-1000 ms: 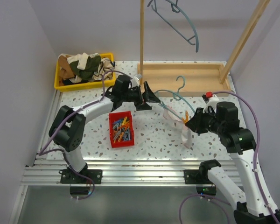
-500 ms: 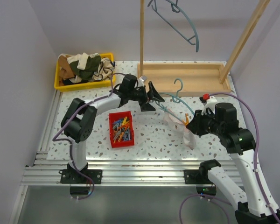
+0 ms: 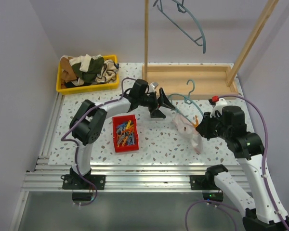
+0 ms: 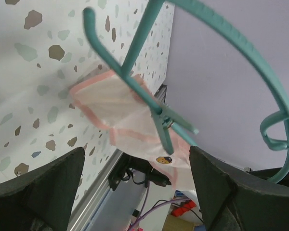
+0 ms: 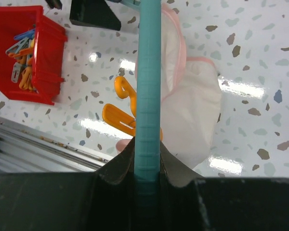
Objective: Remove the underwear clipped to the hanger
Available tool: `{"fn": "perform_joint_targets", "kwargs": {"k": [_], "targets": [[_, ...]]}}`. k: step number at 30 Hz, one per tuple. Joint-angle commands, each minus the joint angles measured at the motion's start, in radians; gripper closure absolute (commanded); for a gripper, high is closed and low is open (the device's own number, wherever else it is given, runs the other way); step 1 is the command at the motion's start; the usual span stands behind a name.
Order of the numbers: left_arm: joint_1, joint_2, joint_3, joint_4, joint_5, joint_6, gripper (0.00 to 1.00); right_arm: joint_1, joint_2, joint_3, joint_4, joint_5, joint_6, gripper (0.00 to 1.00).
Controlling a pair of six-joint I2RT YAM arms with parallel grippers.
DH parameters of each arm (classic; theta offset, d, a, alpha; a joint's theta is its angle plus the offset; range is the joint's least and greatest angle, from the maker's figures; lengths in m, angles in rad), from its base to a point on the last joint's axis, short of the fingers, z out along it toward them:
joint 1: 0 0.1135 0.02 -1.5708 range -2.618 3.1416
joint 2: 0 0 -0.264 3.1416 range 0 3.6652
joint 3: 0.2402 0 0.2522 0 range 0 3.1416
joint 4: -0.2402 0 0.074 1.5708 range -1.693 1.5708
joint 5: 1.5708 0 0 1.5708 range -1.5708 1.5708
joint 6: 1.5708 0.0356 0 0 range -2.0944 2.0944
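Right wrist view: the hanger bar runs off the top edge, and its near end is buried between the jaws of the right gripper. The bar covers a strip of the underwear and one end of the orange clip. The red bin is cut by the left edge. Left wrist view: the hanger's curve is cut by the top and right edges; the small print on the fabric is too small to read.

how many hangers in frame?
2. The upper hanger hangs high between the wooden rack posts. The lower hanger, with the pale pink underwear clipped on, is over the table, clamped in the right gripper. No others visible.
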Motion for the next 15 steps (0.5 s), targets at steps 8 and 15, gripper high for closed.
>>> {"fn": "perform_joint_targets", "kwargs": {"k": [8,15], "targets": [[-0.005,-0.032,-0.083,0.122,0.048,-0.056,0.17,0.005,0.012,0.090,0.066,0.093,-0.004,1.00],[-0.003,-0.104,-0.132,0.320,-0.007,-0.179,0.09,0.005,0.007,0.083,0.060,0.089,-0.014,1.00]]}}
